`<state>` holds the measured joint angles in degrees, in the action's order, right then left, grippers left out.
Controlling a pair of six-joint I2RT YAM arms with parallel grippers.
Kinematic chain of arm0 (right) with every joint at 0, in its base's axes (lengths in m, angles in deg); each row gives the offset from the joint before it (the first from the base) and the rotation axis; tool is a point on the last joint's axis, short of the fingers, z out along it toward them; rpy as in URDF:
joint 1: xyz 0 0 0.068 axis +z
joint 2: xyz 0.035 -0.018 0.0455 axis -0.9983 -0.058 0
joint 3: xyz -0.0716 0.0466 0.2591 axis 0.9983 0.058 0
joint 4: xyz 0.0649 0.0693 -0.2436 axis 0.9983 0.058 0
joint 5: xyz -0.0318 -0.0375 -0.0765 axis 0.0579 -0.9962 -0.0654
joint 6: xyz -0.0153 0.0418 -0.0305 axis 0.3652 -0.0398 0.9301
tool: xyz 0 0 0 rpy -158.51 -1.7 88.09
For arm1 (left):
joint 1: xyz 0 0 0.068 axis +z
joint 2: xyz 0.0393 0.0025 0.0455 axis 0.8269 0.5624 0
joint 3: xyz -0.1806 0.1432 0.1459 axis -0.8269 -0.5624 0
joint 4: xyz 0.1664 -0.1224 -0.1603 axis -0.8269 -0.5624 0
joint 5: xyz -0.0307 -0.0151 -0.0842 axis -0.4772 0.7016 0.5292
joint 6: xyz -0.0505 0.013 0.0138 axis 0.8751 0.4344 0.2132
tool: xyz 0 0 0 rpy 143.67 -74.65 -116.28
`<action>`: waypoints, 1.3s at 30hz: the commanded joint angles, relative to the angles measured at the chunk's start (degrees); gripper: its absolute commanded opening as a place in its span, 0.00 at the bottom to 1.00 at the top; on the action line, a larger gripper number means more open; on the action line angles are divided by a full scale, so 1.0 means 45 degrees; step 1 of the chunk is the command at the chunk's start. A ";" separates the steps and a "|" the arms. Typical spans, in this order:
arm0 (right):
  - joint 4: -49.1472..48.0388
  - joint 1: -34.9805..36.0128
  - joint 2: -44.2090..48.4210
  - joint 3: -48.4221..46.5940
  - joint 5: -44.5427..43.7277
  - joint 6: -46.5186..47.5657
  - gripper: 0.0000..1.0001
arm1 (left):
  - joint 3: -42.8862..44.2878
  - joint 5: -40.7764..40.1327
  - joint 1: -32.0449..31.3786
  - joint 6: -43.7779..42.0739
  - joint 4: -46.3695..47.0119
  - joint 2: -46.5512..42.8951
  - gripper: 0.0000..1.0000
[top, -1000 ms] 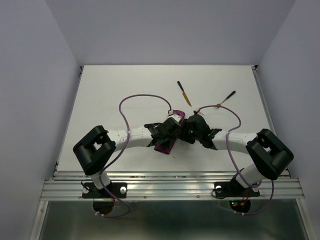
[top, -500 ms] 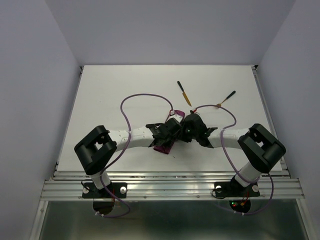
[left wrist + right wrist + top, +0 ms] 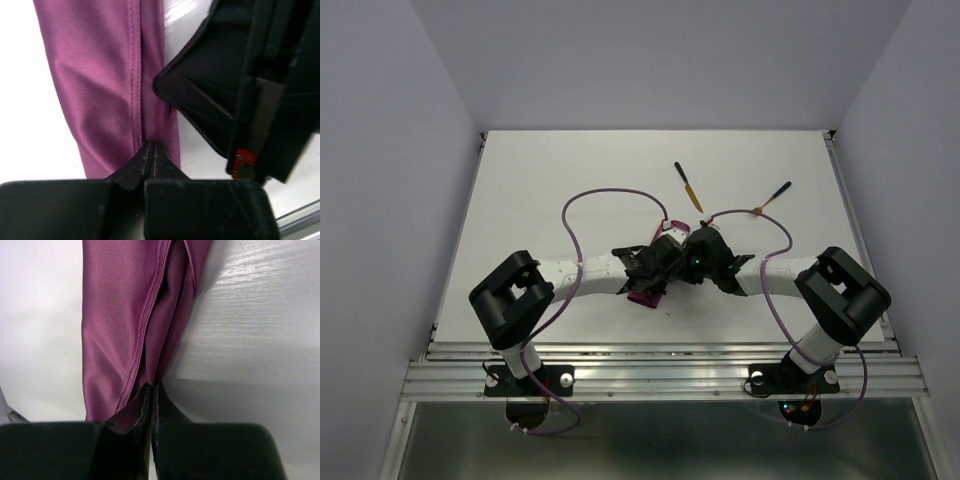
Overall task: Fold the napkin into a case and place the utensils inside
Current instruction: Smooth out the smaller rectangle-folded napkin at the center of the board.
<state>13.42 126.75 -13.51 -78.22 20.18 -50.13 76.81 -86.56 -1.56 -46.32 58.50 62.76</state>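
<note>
The left tool is shown with its two fingers pressed together on a fold of the napkin, the cloth being pinched at the near end of a stitched hem that runs up the picture. The right tool is likewise closed. A lapped edge of the same magenta-purple cloth is clamped between its fingertips, and the rest of the cloth is laid out ahead of it as a long, narrow, slightly glossy band on the white counter.

In the left wrist view the black body of the right tool is seen just beside the napkin, on its right. In the top view both tools are brought nose to nose near the middle of the counter, and the napkin is almost wholly covered by them. One end of it is exposed beneath the left tool, toward the near edge, and a small strip on the far side.

The two utensils are left on the counter beyond the tools, apart from the napkin. The knife lies slantwise with its black handle farther away and its gold blade nearer the tools. The second utensil lies to its right, well apart, with its gold end under the purple cable of the right arm.
</note>
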 commanded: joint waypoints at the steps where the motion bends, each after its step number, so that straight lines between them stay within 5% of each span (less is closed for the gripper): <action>1: -0.0465 -0.0097 0.0016 -0.0243 -0.0253 -0.0053 0.01 | 0.0036 0.0749 -0.0070 0.0372 0.0693 -0.0778 0.00; 10: -0.0485 -0.0097 0.0035 -0.0224 -0.0233 -0.0053 0.01 | 0.0113 0.0285 -0.0050 0.0685 0.0558 -0.1187 0.00; 14: -0.0485 -0.0097 0.0016 -0.0243 -0.0214 -0.0053 0.01 | 0.0309 -0.0732 -0.0070 0.0412 -0.0398 -0.1558 0.37; 18: -0.0485 -0.0097 -0.0004 -0.0282 -0.0194 -0.0053 0.01 | 0.0076 -0.1181 -0.0070 0.0217 -0.0673 -0.1521 0.50; 39: -0.0524 -0.0097 -0.0121 -0.0341 -0.0175 -0.0053 0.01 | 0.0035 -0.1161 -0.0324 -0.0291 -0.0381 0.0042 0.47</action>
<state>13.42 126.75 -13.51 -78.22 20.18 -50.13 76.68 -90.08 -2.52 -46.71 56.42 62.11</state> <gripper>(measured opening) 0.023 0.492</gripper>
